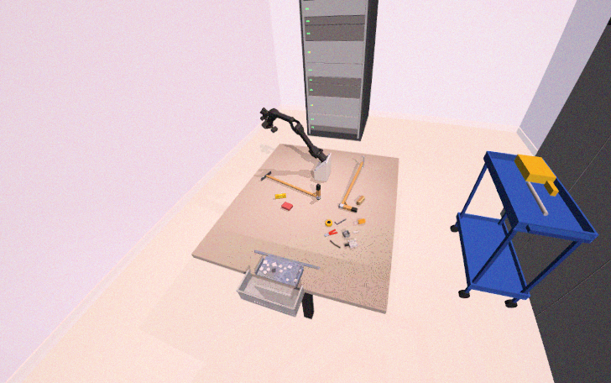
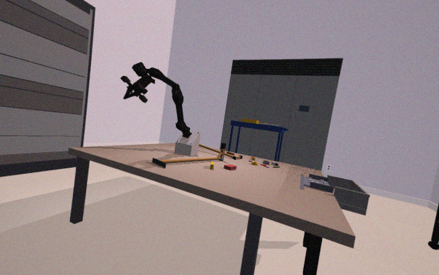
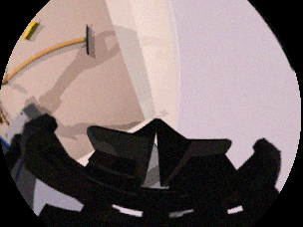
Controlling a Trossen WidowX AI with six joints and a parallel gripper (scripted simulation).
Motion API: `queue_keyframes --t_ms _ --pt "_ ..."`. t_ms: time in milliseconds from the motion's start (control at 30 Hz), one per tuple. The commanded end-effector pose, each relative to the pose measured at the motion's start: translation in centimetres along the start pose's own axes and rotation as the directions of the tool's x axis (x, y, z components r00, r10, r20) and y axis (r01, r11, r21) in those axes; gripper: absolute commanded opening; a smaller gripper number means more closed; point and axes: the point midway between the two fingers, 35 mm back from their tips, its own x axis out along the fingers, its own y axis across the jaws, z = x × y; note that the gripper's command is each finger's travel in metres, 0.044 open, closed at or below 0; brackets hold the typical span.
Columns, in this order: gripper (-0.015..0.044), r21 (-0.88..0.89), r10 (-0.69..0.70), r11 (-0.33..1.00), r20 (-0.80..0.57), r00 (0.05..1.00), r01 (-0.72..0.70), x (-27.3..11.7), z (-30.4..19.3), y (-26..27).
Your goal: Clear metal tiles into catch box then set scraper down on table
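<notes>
My gripper [image 1: 263, 118] [image 2: 125, 97] [image 3: 156, 120] is shut and empty, high above the table's back left part. The long scraper [image 1: 293, 185] [image 2: 187, 159] [image 3: 55, 49] lies on the table, with an orange-brown handle, a dark flat blade at the left and an upright black-topped grip at its other end. It is well below the gripper and apart from it. The steel bench plate [image 1: 300, 278] [image 2: 324, 186] is at the table's front edge. Several small pale tiles [image 1: 266, 262] lie on it. The grey catch box [image 1: 270, 301] [image 2: 351, 202] adjoins its outer end; I see no tiles inside.
A hooked tool [image 1: 352, 184] with a similar handle lies right of the arm base [image 1: 321, 171]. A red block [image 1: 287, 206] [image 2: 230, 167], a yellow piece [image 1: 280, 196] [image 2: 211, 165] and several small tools lie mid-table. A grey bar [image 1: 310, 265] [image 2: 301, 181] crosses the plate's inner end.
</notes>
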Motion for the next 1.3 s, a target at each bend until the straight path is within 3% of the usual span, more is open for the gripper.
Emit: queue_keyframes --t_ms 0,1267 --pt "0.0 0.024 0.021 0.999 0.011 1.0 -0.021 0.7 0.5 0.4" --pt "0.0 0.185 0.231 0.949 0.14 0.963 -0.255 6.8 8.5 6.0"
